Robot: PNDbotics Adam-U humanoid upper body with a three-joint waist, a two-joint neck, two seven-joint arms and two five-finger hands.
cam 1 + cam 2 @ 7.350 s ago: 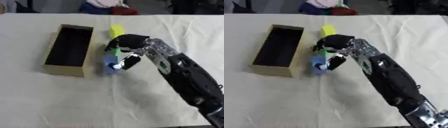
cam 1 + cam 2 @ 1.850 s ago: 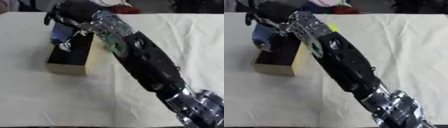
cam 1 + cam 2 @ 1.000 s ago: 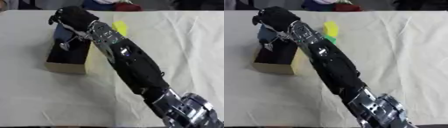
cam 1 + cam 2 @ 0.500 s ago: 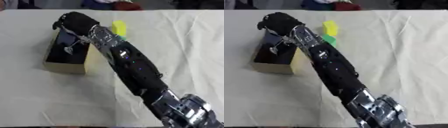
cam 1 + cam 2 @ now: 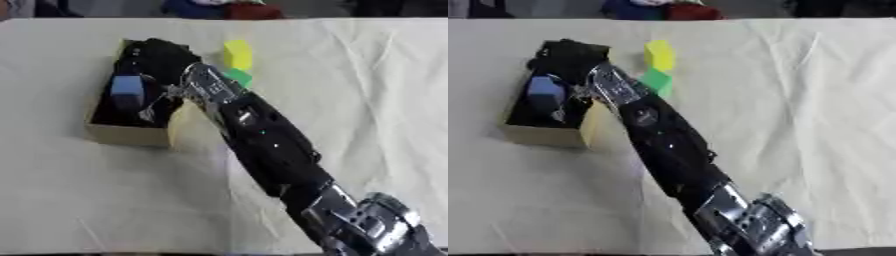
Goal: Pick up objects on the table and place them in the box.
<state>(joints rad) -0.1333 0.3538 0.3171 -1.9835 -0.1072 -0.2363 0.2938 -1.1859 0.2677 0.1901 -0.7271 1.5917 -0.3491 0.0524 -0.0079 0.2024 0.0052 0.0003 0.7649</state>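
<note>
Blue block (image 5: 128, 89) lies inside the box (image 5: 131, 134), just left of the right hand (image 5: 156, 57), which hangs over the box's far half. Whether the dark fingers are curled or straight cannot be told against the dark interior. The wrist hides the far part of the box's right wall. Right of the box lie a yellow block (image 5: 236, 54) and a green block (image 5: 237, 77), on the cloth-covered table (image 5: 367, 90).

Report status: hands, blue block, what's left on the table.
Right hand over the box, fingers unclear. Blue block inside the box. Yellow block and green block on the table. Left hand out of view.
</note>
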